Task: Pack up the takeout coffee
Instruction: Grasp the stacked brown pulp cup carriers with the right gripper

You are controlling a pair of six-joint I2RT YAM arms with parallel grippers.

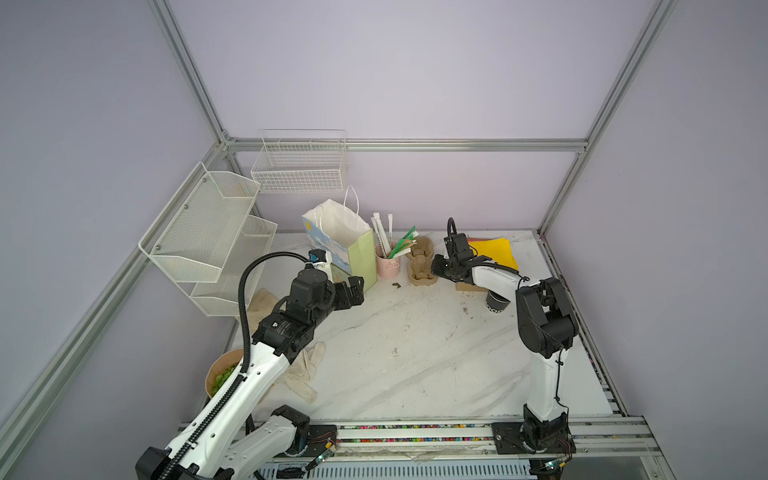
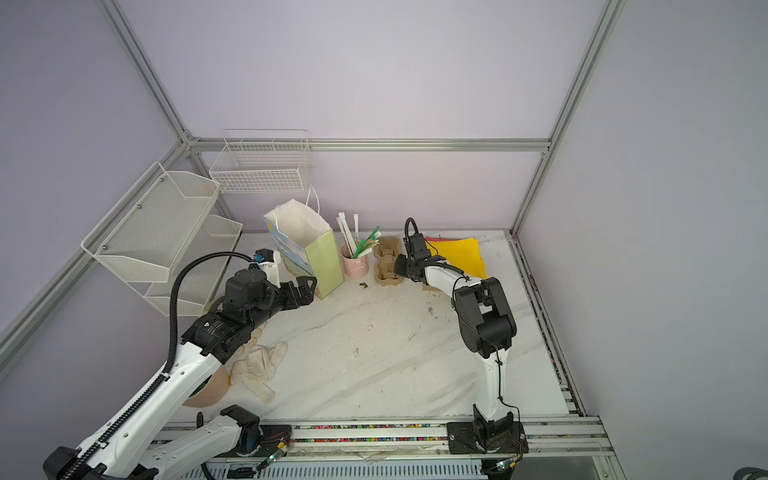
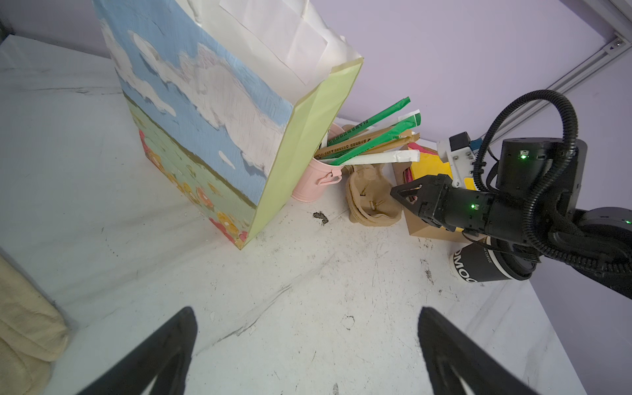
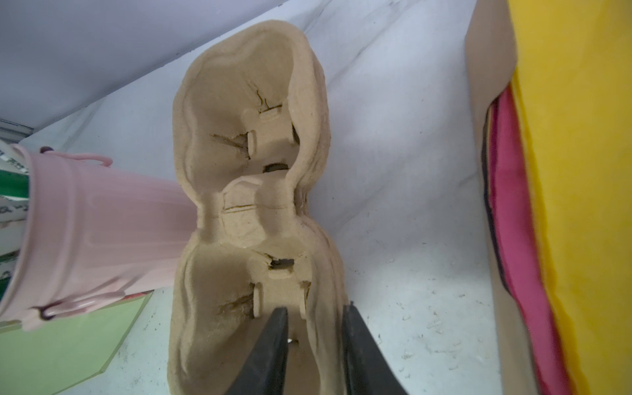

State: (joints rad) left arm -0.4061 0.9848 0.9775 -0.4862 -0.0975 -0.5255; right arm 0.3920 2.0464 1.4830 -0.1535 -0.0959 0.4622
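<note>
right wrist view: right gripper jaws narrow, astride rim of brown moulded-pulp cup carrier; pinching or not, cannot tell. left gripper spread wide, empty. small black paper cup with white lettering sits right of centre in top view, under right forearm.

the pulp cup carrier at 12 o'clock of the table top is rough, matt, fibrous pulp. the pink cup beside it looks smooth, with a soft sheen. the paper bag is matt printed paper. the table top is smooth, marble-patterned, stained. the black paper cup looks matt; at 8 o'clock lies a coarse cloth glove.
</note>
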